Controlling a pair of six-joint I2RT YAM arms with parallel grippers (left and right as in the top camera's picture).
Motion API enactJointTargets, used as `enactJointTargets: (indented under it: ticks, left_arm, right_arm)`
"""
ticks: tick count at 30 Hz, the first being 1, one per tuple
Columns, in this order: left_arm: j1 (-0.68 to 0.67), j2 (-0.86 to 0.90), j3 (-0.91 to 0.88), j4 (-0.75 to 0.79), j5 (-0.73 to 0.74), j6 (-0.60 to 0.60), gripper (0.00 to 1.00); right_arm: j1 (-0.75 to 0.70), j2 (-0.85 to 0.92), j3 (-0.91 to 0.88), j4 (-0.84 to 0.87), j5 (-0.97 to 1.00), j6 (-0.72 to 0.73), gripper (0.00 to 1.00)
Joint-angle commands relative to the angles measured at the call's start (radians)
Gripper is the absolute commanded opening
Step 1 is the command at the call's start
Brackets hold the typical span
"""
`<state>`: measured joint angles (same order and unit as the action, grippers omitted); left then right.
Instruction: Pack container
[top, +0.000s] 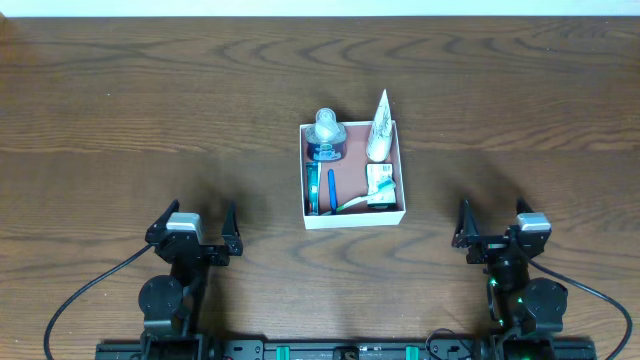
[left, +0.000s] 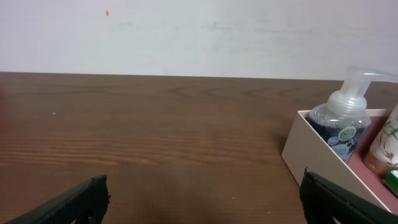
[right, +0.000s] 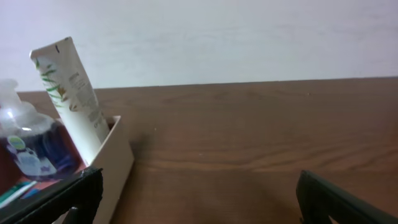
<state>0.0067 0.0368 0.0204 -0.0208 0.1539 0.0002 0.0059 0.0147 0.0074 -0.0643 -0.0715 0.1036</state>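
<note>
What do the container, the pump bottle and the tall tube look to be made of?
Container: likely cardboard or thin board, matte white walls with thin, flat edges.
Pump bottle: clear glossy plastic, dark liquid showing through.
Tube: probably soft plastic, satin white, printed with green leaves, crimped flat at the top.

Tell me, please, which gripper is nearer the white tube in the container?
Right. The right gripper sits near-side right of the white tube; the left gripper sits farther, past the container's left wall.

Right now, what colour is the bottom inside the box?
Reddish-brown. The container shows its floor best in the overhead view.
</note>
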Motion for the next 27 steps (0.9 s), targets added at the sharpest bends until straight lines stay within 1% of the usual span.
enactJointTargets:
  ticks: [1,4,27]
  left_arm:
    - [0.006,0.000,-0.016,-0.035,0.015,0.003,0.98]
    - [0.006,0.000,-0.016,-0.035,0.015,0.003,0.98]
    - [0.006,0.000,-0.016,-0.035,0.015,0.003,0.98]
  right_arm:
    - [0.008,-0.010,-0.002,-0.006,-0.004,-0.078,0.99]
    - [0.007,-0.010,-0.002,-0.006,-0.003,-0.098,0.99]
    - [0.008,-0.010,-0.002,-0.004,-0.004,-0.098,0.99]
